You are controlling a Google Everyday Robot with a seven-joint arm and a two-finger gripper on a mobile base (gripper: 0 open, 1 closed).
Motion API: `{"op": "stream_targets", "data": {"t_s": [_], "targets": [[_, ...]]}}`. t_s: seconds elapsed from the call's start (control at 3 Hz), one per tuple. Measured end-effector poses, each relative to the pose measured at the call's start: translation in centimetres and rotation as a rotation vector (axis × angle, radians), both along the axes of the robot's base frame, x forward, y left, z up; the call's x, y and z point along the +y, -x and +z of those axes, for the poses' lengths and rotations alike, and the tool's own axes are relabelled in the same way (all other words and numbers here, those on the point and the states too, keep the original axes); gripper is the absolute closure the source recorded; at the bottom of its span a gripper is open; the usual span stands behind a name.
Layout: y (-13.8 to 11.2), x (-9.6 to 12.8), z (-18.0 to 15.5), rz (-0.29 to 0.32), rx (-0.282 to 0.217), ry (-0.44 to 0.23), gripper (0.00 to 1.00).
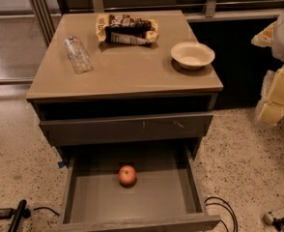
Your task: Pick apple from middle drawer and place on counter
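The apple [127, 175], small, red with a yellowish patch, lies on the floor of the pulled-out middle drawer [91, 197], about at its centre. The counter [127, 64] is the tan flat top of the grey cabinet, above the drawer. My gripper [273, 105] shows as pale cream-coloured blocks at the right edge of the view, beside the cabinet at roughly counter-to-drawer-front height. It is well to the right of the apple and higher than it, touching nothing.
On the counter lie a clear plastic bottle [78, 54] at the left, a snack bag [126, 30] at the back and a white bowl [192, 55] at the right. A scratched grey drawer front [127, 128] overhangs the open drawer. Cables [221, 209] lie on the speckled floor.
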State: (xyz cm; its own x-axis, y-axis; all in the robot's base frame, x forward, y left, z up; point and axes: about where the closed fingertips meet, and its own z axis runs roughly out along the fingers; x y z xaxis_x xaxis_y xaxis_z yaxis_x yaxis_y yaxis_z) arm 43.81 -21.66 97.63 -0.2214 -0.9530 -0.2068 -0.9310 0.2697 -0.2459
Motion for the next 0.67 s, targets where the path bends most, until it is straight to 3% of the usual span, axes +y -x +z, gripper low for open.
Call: {"op": "stream_targets", "data": {"t_s": [0.33,0.67], "targets": [[0.0,0.0,0.0,0.0,-0.001,0.0,0.0],[0.0,0.8,-1.2,0.035,-0.006,-0.042,0.0]]}}
